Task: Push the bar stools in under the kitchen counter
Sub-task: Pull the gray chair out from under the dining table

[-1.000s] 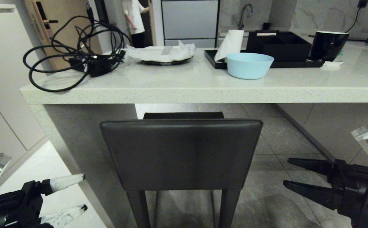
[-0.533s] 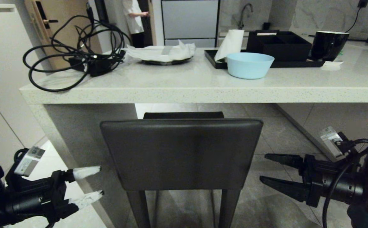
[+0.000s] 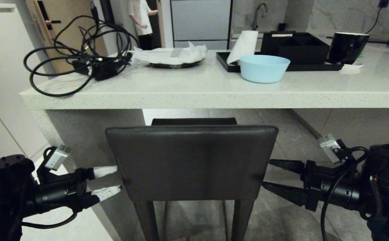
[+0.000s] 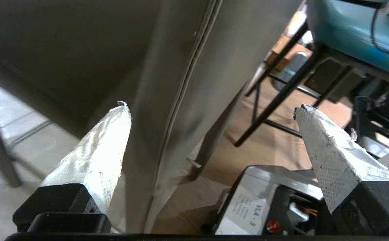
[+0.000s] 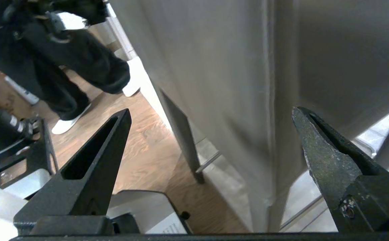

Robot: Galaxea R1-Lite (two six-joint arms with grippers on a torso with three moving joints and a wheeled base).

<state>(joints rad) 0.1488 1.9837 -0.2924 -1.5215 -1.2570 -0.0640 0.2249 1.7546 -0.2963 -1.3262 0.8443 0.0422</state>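
Kitchen tiles run under the pale desk (image 3: 194, 95), and the grey stool (image 3: 191, 162) stands just short of it, backrest toward the robot. Seen from the head, the left claw (image 3: 109, 182) and right claw (image 3: 274, 176) have closed in from the sides to the backrest's edges, both spread wide. Each wrist view shows a backrest edge between parted jaws; gripping it looks next.

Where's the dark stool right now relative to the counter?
In the head view the dark stool stands centre, its backrest just below the kitchen counter edge, between the left tool and right tool.
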